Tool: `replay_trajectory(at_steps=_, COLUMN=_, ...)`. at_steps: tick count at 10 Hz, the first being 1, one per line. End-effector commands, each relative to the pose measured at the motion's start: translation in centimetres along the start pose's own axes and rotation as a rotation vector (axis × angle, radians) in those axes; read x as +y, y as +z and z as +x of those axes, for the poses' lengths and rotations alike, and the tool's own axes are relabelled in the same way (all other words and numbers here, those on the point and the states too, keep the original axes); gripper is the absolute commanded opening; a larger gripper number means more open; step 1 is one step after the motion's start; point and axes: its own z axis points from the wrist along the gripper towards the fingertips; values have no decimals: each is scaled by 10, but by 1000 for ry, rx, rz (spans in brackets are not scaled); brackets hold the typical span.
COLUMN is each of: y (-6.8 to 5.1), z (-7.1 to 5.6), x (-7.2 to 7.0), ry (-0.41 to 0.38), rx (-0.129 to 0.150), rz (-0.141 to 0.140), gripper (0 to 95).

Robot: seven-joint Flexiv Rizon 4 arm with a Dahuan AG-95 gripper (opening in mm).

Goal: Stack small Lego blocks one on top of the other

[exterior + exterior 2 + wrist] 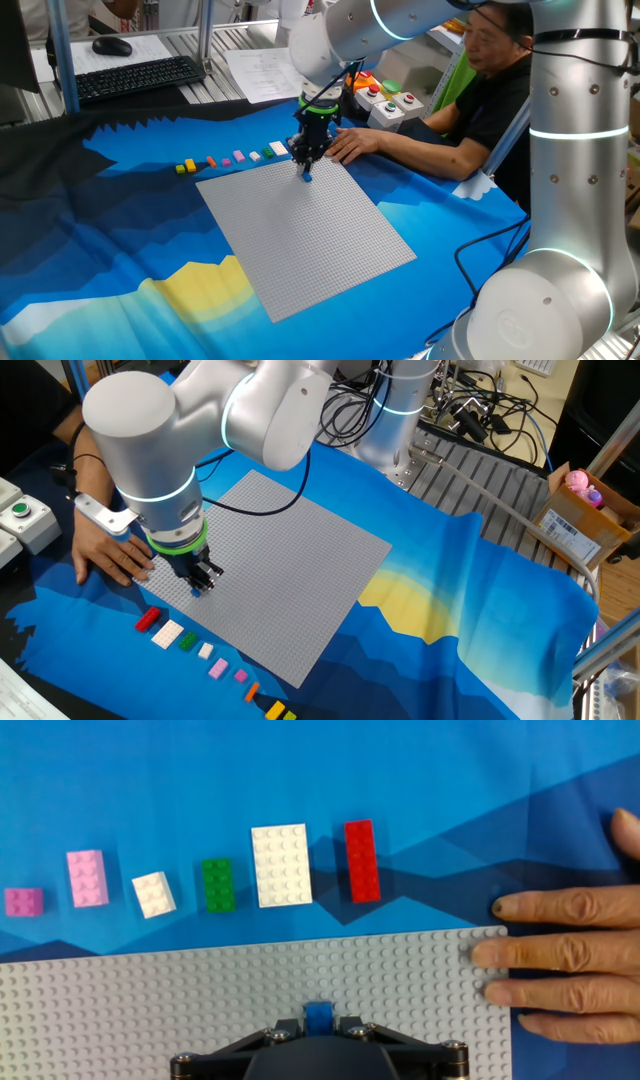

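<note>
1. Nearest the hand view's lens, the gripper (320, 1025) is pointing straight down, its jaws pinching narrowly on a small blue block (320, 1015) that is sitting directly between them.
2. That block is resting low on the grey baseplate (200, 1000), close to its edge; whether it is pressed onto the studs I cannot tell.
3. Just beyond the edge, the other blocks are lying in a row on the blue cloth (450, 780): red (362, 860), large white (280, 865), green (218, 885), small white (154, 894), two pink (87, 878).
4. A person's hand (560, 955) is steadying the plate's corner.
</note>
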Motion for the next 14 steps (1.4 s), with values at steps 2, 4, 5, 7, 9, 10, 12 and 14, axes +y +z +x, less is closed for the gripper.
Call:
replay_trajectory(at_steps=2, y=4, z=2, x=-1, ry=3, rx=0, rz=1, gripper=0)
replay_trajectory(at_steps=4, y=9, z=1, x=-1, ry=7, rx=-4, rz=-8, gripper=0)
replay_trajectory(at_steps=5, y=12, z=1, x=-1, ry=8, rx=-8, rz=-8, gripper=0)
replay_trajectory(at_steps=7, y=13, z=0, x=-1, ry=12, rx=-10, rz=-8, gripper=0)
replay_trajectory(at_steps=9, y=13, z=0, x=-1, ry=11, rx=-11, rz=-11, gripper=0)
replay_trajectory(at_steps=10, y=14, z=0, x=-1, ry=7, rx=-14, rz=-9, gripper=0)
replay_trajectory(at_steps=12, y=15, z=0, x=-1, ry=4, rx=-14, rz=-9, gripper=0)
replay_trajectory(at_steps=14, y=15, z=0, x=0, ry=6, rx=-14, rz=-6, gripper=190)
